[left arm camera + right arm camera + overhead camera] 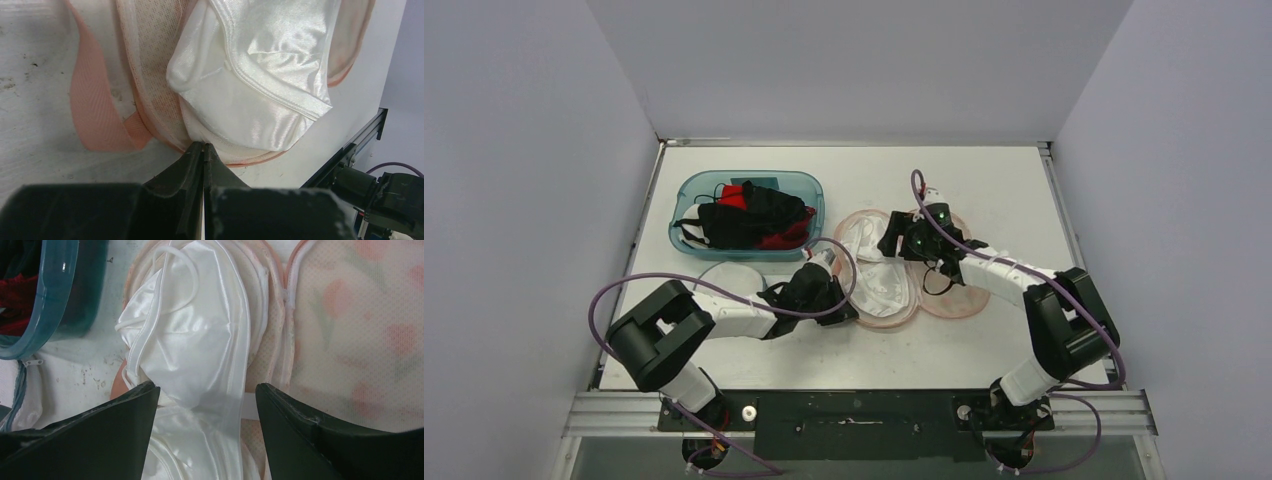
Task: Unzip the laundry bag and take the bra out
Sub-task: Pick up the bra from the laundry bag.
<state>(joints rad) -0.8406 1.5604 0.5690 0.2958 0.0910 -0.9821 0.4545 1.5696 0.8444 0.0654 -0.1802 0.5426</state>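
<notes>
White table [994,190], bra [876,268] lying near-to-far (laundry bag [964,298] unzipped)

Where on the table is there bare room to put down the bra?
Bare table lies right of the laundry bag, up to the right edge, and along the near edge in front of the bag. The middle is crowded with the bag and bra; the bin fills the far left.

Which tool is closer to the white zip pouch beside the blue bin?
Left. The left tool sits just right of the white pouch; the right tool is farther right, over the bra.
</notes>
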